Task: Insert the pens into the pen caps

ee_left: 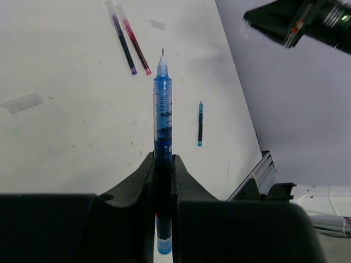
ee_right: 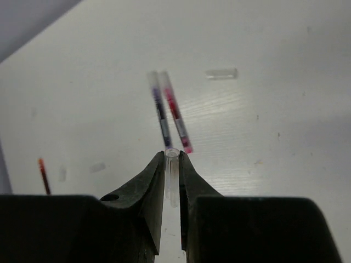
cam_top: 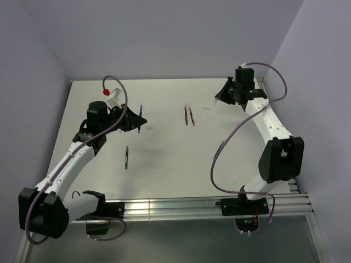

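You are holding the translucent blue stick pen (ee_left: pixel 162 104), tip bare, clamped in the left gripper (ee_left: pixel 163 164) over the white table (ee_left: pixel 66 153); the right gripper (ee_right: pixel 171 159) is pinching a clear tube cap (ee_right: pixel 173 183). Both are standing well apart, unmated.

The left fingers (ee_left: pixel 143 178) pinch a blue pen (ee_left: pixel 162 104), bare tip pointing away. On the worktop (ee_left: pixel 71 142) beyond, a purple pen (ee_left: pixel 124 48) and a red pen (ee_left: pixel 137 48) lie side by side.

Left end effector (ee_left: pixel 163 159) tight on a blue pen (ee_left: pixel 162 109), right end effector (ee_right: pixel 171 156) on a pen cap (ee_right: pixel 173 176), arms outstretched
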You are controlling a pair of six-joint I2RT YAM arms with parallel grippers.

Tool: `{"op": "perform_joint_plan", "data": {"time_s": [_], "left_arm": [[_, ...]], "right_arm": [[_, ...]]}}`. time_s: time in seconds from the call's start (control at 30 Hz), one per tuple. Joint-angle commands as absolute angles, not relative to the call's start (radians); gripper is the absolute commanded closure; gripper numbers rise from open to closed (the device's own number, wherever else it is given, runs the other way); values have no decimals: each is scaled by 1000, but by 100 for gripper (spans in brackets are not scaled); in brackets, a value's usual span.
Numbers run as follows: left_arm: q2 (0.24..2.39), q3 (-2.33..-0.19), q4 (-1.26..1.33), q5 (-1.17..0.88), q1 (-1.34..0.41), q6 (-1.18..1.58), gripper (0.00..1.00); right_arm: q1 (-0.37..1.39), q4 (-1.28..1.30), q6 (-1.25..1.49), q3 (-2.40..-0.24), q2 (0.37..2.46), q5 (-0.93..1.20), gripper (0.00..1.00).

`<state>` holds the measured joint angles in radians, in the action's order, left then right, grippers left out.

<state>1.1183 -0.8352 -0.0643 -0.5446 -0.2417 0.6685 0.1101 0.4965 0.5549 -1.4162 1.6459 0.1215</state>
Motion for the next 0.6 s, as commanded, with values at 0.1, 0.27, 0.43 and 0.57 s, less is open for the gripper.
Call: {"op": "perform_joint_plan", "data": {"time_s": [0.1, 0.27, 0.43, 0.57], "left_arm": [[1152, -910, -25, -561, -377, 609, 100], [1199, -983, -51, -583, -442, 585, 100], [1258, -1045, -35, -606, -537, 574, 100], [1275, -1022, -9, -632, -551, 566, 100]], "right_arm": [[123, 287, 548, -1315, 1499, 365, 100], [225, 210, 526, -1246, 1407, 370, 100], [311, 138, 529, -1201, 1348, 442, 100], [322, 22, 567, -1154, 1286, 524, 100]]}}
